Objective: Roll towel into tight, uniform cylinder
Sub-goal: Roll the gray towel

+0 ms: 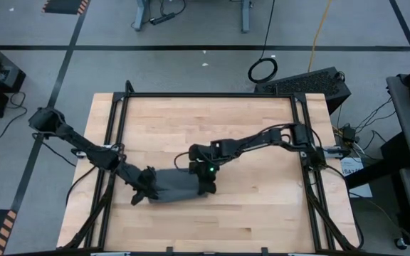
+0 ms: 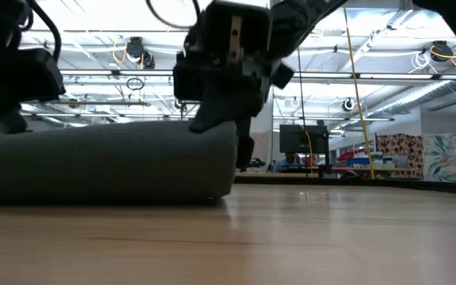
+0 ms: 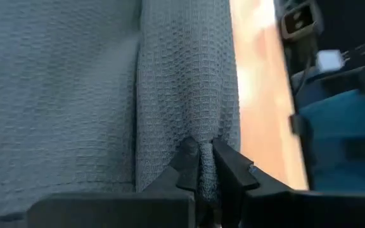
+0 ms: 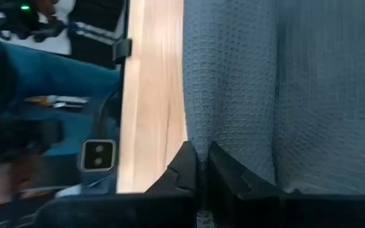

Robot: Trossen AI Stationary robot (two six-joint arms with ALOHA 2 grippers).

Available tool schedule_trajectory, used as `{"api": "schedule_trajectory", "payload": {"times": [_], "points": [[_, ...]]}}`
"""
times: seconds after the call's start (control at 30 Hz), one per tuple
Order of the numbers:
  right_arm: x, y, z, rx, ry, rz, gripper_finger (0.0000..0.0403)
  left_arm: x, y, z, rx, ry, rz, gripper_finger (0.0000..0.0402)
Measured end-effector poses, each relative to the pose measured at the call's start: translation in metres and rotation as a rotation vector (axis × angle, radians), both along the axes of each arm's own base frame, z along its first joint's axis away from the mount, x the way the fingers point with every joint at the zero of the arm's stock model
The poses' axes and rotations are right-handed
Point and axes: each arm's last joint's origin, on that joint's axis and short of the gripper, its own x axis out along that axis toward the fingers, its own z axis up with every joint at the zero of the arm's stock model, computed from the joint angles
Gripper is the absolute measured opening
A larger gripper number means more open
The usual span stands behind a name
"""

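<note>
In the high view the towel (image 1: 180, 187) lies below the centre of the frame as a short, low, dark grey bundle stretched left to right on the wooden table (image 1: 262, 213), nearer the table's bottom edge than its top. The left gripper (image 1: 146, 190) sits at the bundle's left end, its arm running up to the upper left of the frame; the right gripper (image 1: 206, 186) sits at the bundle's right end, its arm reaching in from the right. The left wrist view shows the two dark fingers (image 3: 187, 166) of the left gripper (image 3: 201, 168) drawn close together with a thin ridge of the waffle-weave towel (image 3: 182, 82) pinched between them. The right wrist view shows the same of the right gripper (image 4: 198, 166): its fingers (image 4: 227, 170) nearly meet, nipping a fold of the towel (image 4: 233, 82) at the edge beside the bare wood. From the low view the towel (image 2: 101, 162) fills the left half of the frame as a thick rounded mass resting on the table (image 2: 331, 237), with the right gripper (image 2: 222, 119) pressing down on its upper right corner; whether the cloth is rolled evenly or only folded over cannot be told from here.
</note>
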Motion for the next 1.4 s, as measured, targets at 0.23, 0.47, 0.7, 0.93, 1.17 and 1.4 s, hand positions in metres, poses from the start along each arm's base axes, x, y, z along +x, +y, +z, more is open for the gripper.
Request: {"api": "schedule_trajectory", "payload": {"times": [0.23,0.47,0.7,0.93,1.17,1.4], "points": [[0.003,-0.015,-0.029,0.091,0.089,-0.006,0.0001,-0.002,0.017,-0.011,-0.06,0.06,0.11,0.0024],[0.003,-0.016,-0.032,0.044,0.11,-0.053,0.002,-0.001,0.025,-0.015,-0.043,0.097,0.167,0.0024],[-0.001,-0.014,-0.014,-0.019,0.12,-0.114,0.0087,-0.002,0.032,-0.019,-0.023,0.147,0.207,0.0024],[-0.009,0.01,0.034,-0.335,-0.112,-0.098,0.0143,-0.001,0.036,-0.019,-0.015,0.148,0.241,0.0024],[-0.018,0.072,0.037,-0.641,-0.225,-0.083,0.0196,-0.002,0.037,-0.02,-0.021,0.167,0.269,0.0024],[-0.023,0.089,0.034,-0.788,-0.236,-0.136,0.0256,-0.002,0.037,-0.02,-0.019,0.169,0.269,0.0024]]}}
